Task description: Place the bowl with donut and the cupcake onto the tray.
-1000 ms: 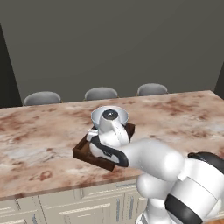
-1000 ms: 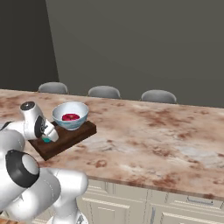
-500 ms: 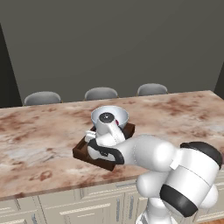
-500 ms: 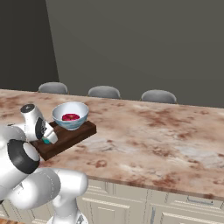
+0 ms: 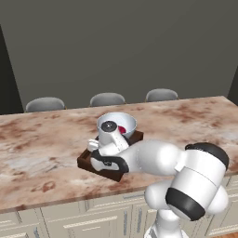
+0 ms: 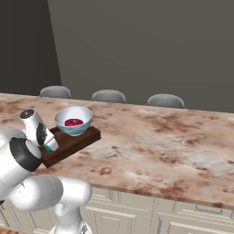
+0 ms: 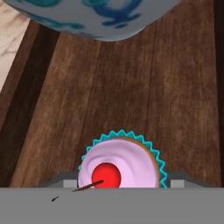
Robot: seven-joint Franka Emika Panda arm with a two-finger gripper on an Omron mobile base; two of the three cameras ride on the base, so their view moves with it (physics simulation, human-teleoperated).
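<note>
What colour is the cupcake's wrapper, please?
Teal, under pink frosting; the cupcake shows best in the hand view.

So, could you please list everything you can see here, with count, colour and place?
tray: one, dark brown wood, on the counter's near left part.
bowl: one, white with a blue pattern, standing on the tray's far end.
donut: one, red-pink icing, inside the bowl.
cupcake: one, teal wrapper, pink frosting, red cherry on top, over the tray's wood between the gripper's fingers.
counter: one, mottled brown and cream stone, over cream cabinets.
chairs: three, grey, along the counter's far side.
wall: dark grey, behind.
gripper: one, white with dark parts, low over the tray's near end, closed around the cupcake.
</note>
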